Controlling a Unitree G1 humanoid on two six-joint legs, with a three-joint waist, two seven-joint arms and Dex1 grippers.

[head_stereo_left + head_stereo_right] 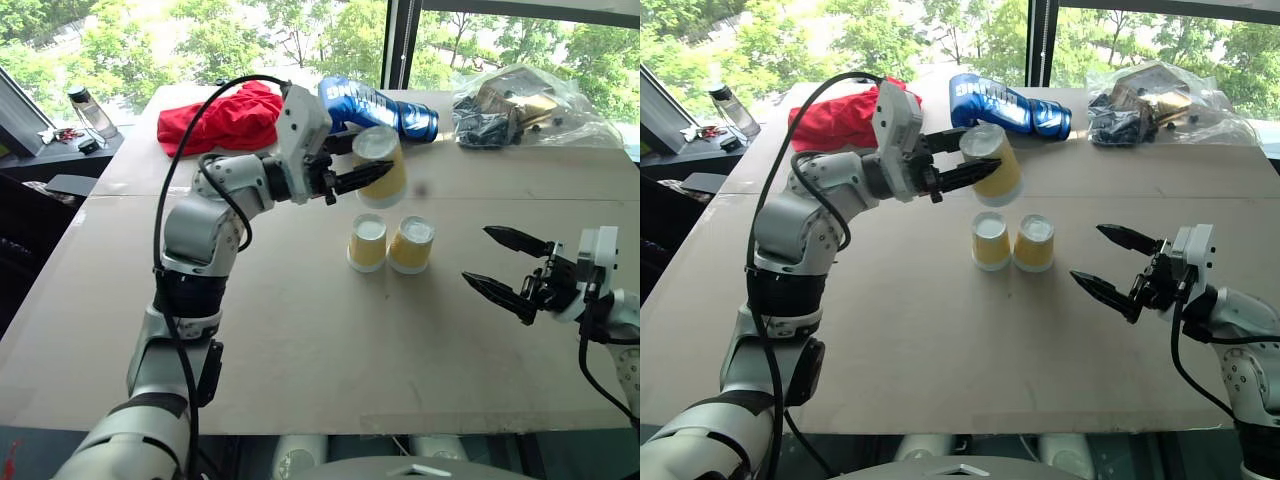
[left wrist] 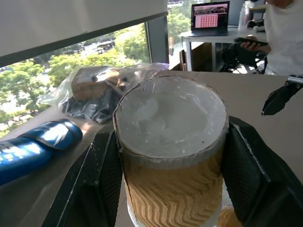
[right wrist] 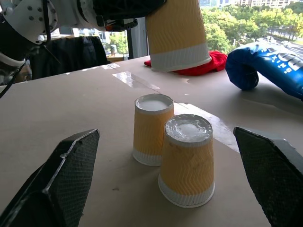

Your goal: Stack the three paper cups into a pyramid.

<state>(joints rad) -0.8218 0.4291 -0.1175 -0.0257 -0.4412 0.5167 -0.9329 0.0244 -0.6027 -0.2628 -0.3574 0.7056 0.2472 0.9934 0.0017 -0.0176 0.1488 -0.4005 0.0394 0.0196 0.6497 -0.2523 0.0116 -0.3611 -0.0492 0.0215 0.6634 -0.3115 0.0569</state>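
On the left, the left tool [image 1: 362, 178] was clenched on the third paper cup [image 1: 382, 163], its black fingers [image 2: 97, 177] pressed against opposite sides of the ribbed yellow-tan wall. The cup was carried upside down, white base uppermost and wide mouth toward the surface [image 1: 300, 350], which is the way it would need to sit as the cap of the pyramid. It hung in the air above and a little behind the other two, touching neither, so the placing step was not yet done. Gripping it across the middle of the wall left the mouth free to settle onto whatever lay below. In the middle, the two base cups [image 1: 390, 243] also stood upside down on the surface, side by side and so close that they seemed to touch, their flat white bases level with each other; set like that, they offered a double ledge for the third cup to straddle. Behind them lay a red cloth [image 1: 220, 118], a blue boxing glove [image 1: 378, 105] and a clear plastic bag [image 1: 520, 105], well apart from the work. On the right, the right tool [image 1: 508, 268] was released, fingers spread wide and gripping nothing, aimed toward the pair from the side but apart from them, probably waiting to steady them if they shifted.
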